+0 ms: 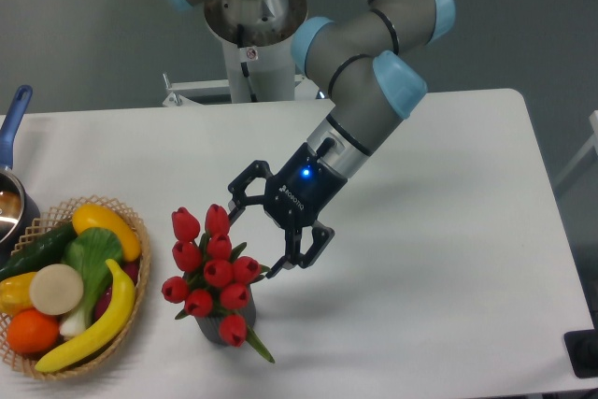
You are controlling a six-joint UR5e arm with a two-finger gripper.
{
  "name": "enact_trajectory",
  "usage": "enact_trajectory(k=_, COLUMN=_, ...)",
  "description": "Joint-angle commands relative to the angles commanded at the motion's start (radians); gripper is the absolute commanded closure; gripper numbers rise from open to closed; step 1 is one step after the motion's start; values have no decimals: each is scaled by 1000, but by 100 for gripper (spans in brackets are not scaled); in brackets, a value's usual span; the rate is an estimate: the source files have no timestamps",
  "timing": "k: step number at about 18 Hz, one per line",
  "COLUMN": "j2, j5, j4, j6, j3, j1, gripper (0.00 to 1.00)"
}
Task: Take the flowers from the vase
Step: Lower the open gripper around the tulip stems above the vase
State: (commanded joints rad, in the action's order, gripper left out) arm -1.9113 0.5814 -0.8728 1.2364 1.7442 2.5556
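Observation:
The flowers (pixel 211 268), a bunch of red tulip buds with green leaves, stand upright in the vase (pixel 216 331), a small dark grey cylinder mostly hidden under the blooms, at the front left of the table. My gripper (pixel 254 236) is open and tilted toward the bunch from the right. One fingertip sits by the top bud, the other by the right side of the bunch. Nothing is held between the fingers (pixel 301 251).
A wicker basket (pixel 131 217) of fruit and vegetables sits at the left edge, close to the flowers. A blue-handled pot (pixel 13 123) is partly in view at the far left. The white table (pixel 439 259) extends to the right.

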Motion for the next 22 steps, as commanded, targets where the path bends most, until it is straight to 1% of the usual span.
enact_trajectory(k=3, j2=-28, j5=-2, j4=11, j6=0, j3=-15, j1=-2, gripper=0)
enact_trajectory(k=8, j2=-34, j5=-8, j4=26, j6=12, j3=-17, j1=-15, gripper=0)
enact_trajectory(k=14, j2=-55, j5=-8, j4=29, j6=52, j3=-20, j1=-37, gripper=0)
enact_trajectory(k=19, j2=-63, j5=-8, j4=31, j6=52, j3=-23, j1=-51, gripper=0)
enact_trajectory(k=22, j2=-74, j5=-8, j4=32, j6=51, j3=-38, j1=-54, gripper=0)
